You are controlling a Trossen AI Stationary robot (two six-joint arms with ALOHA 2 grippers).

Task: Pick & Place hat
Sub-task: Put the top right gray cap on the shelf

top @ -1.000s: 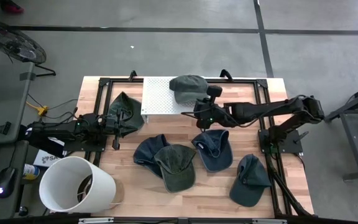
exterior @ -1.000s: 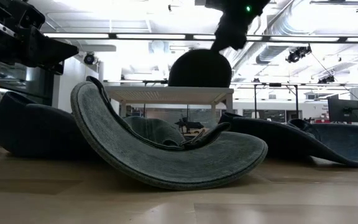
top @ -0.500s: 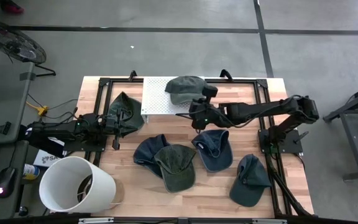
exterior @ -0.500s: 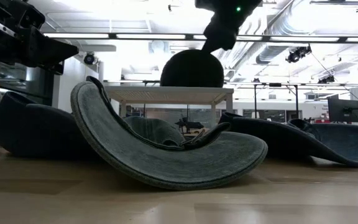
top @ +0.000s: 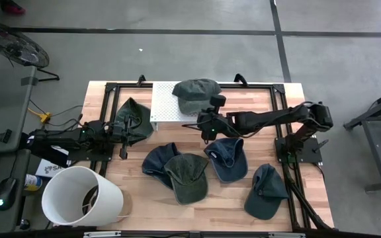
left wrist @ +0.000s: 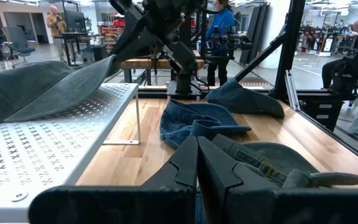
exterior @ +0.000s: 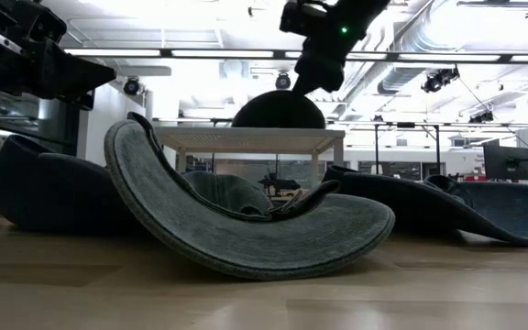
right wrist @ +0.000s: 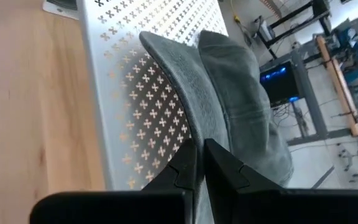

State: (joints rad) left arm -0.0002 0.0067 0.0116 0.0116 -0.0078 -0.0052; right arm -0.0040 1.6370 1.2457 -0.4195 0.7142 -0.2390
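Observation:
A grey-green cap (top: 196, 92) lies on the white perforated platform (top: 167, 106) at the table's far side. In the low view its dome (exterior: 278, 110) rests on the platform top. My right gripper (top: 204, 123) is at the cap's near side, shut on its brim (right wrist: 179, 93). My left gripper (top: 122, 136) waits shut at the table's left, beside a dark green hat (top: 132, 119) that lies on the wood. My right gripper pinches the edge of the cap's brim (right wrist: 194, 132) between its two fingers. It comes slanting down from the near right. The cap's crown (right wrist: 247, 106) and most of its brim lie on the perforated platform (right wrist: 135, 74).
Several more hats lie on the near half of the table: dark blue (top: 157, 158), olive (top: 188, 177), blue (top: 227, 158) and another (top: 265, 192). A white bucket (top: 81, 197) stands at the near left corner. A black frame (top: 290, 142) edges the table.
My right gripper has moved toward the table's left and slightly down, still shut on the brim. The cap has gone with it, shifting left across the platform, and its dome has sunk lower onto the platform top.

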